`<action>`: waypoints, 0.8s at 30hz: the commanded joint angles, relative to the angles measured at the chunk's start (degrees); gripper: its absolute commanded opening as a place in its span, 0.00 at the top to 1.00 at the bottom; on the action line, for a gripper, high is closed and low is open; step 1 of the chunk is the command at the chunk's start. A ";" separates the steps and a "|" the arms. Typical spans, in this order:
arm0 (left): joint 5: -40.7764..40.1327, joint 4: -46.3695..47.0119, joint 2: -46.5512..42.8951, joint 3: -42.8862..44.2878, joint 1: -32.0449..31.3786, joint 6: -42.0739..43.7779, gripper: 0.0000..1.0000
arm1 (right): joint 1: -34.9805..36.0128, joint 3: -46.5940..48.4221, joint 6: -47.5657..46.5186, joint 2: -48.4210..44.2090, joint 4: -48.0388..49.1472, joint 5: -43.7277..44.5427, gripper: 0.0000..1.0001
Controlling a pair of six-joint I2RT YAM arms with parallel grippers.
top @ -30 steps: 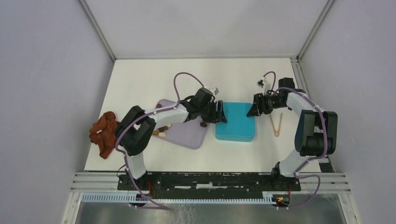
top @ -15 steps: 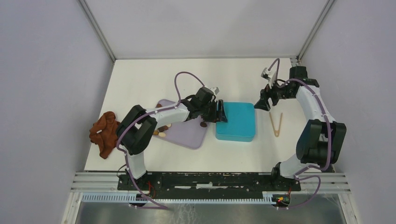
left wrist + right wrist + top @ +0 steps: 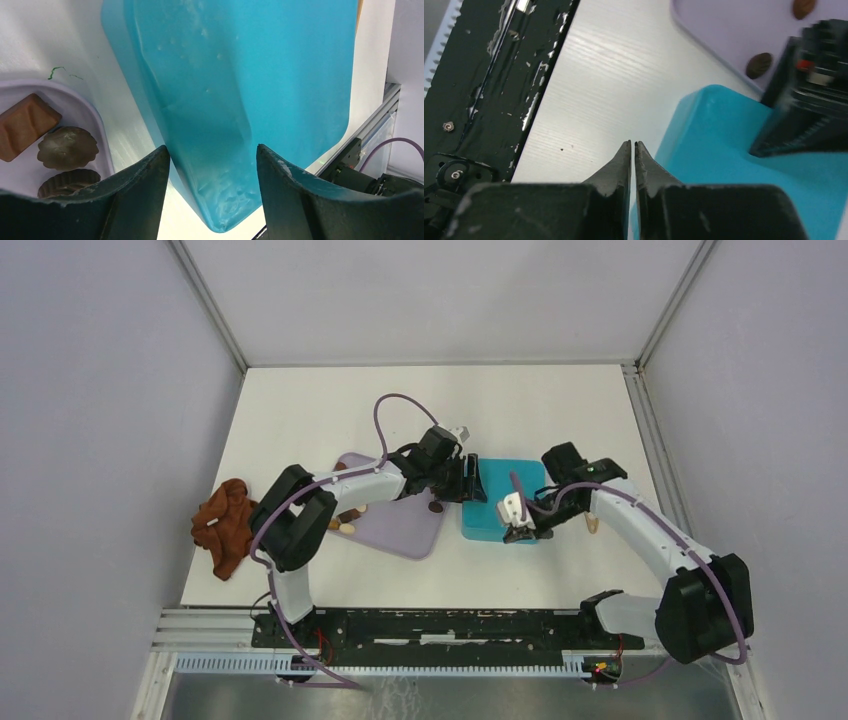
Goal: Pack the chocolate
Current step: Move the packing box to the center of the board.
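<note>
Two-arm rig | white-shelled left arm [image 3: 345, 483] and white-shelled right arm [image 3: 640, 525], black joint housings | lilac cable [image 3: 385, 410] looped along each | left gripper [image 3: 212, 150]: matte black, blunt, edges scuffed pale | right gripper [image 3: 633, 144]: black, tapering to thin tips | small white camera block [image 3: 512, 508] behind its jaws

top: overhead, whole table [image 3: 300, 420] | wrists: close, low | shared: teal box [image 3: 497, 490]
</note>
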 commanded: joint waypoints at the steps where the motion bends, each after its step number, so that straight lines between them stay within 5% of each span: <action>1: 1.34 1.66 1.28 2.26 -0.04 -1.96 0.30 | 8.35 -7.89 10.65 -3.34 14.10 11.41 0.91; 12: 1.72 1.84 1.27 2.17 -0.05 -1.95 0.29 | 20.17 -16.15 35.53 -2.19 40.92 35.89 0.90; 24: 2.26 2.10 1.77 2.62 0.00 -1.60 0.24 | 20.25 -14.36 41.62 -0.46 42.03 38.51 0.89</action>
